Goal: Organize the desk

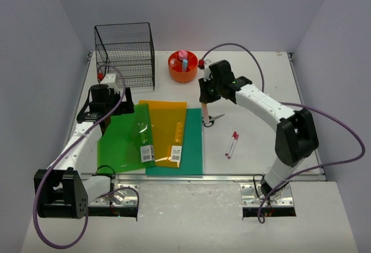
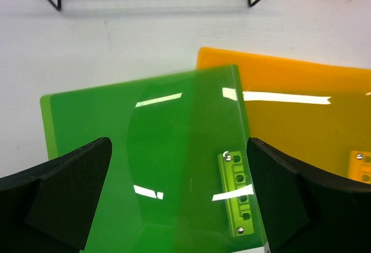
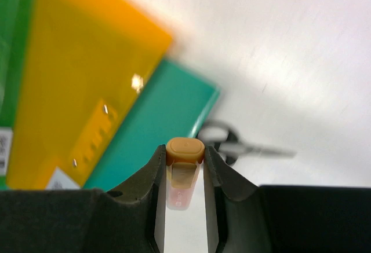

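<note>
Crosswise, desk (image 1: pixel 261 91) long axis left-to-right; left tool (image 2: pixel 179 166) agape, right tool (image 3: pixel 184 156) tight around orange-capped stick (image 3: pixel 184 149).

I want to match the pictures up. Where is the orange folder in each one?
Top external: orange folder in the middle, between the green folder and the teal folder.
Left wrist: right side, its left edge tucked under the green folder.
Right wrist: upper left, lying on the teal folder.
Shared landmark: the green folder, which touches its left side in every view.
</note>
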Controlling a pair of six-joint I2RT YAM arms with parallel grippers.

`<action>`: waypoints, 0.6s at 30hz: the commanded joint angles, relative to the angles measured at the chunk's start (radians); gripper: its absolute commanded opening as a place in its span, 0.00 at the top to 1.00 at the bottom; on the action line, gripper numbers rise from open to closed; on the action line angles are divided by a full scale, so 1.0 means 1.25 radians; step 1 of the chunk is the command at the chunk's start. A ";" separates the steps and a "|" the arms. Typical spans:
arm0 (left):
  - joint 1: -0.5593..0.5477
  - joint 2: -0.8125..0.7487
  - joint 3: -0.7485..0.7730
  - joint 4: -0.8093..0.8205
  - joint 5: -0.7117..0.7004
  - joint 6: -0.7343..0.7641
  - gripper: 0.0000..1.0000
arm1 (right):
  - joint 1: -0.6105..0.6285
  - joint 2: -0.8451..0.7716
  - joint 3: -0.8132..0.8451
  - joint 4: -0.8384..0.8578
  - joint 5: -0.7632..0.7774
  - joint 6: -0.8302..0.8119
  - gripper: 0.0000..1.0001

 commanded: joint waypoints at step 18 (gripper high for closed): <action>0.017 0.112 0.137 0.004 0.052 -0.024 0.00 | -0.013 0.334 0.286 0.833 0.117 -0.171 1.00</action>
